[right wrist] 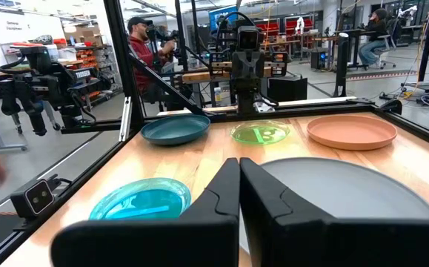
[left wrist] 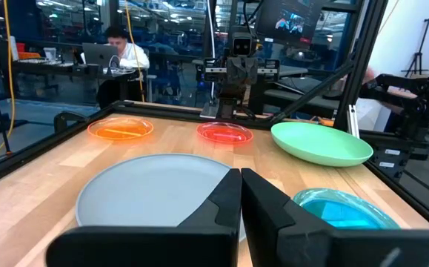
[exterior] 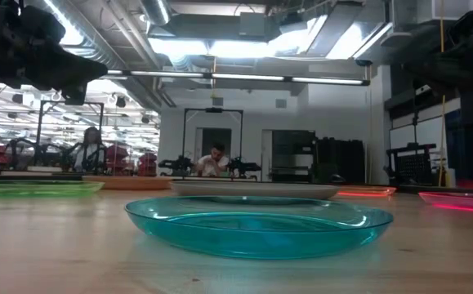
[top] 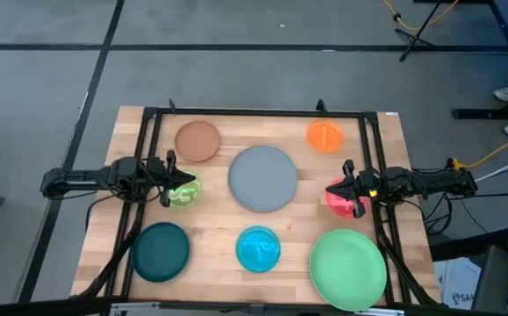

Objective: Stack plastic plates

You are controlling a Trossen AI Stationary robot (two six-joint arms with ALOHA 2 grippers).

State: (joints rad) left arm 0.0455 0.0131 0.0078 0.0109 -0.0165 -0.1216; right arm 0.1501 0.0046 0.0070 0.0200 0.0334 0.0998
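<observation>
People show beyond and beside the table in wrist views.

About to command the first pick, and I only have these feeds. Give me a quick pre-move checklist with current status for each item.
1. No plates stacked yet: ok. All lie singly on the table.
2. Left gripper parked above the lime plate, fingers shut in its wrist view: ok, but open before picking.
3. Right gripper above the pink-red plate, fingers shut: ok, same note.
4. Grey plate at centre, bare and unobstructed as stack base: ok.
5. Either gripper holding anything: ok, both empty.
6. Height of the grippers above the plates under them: ok, both well clear.
</observation>
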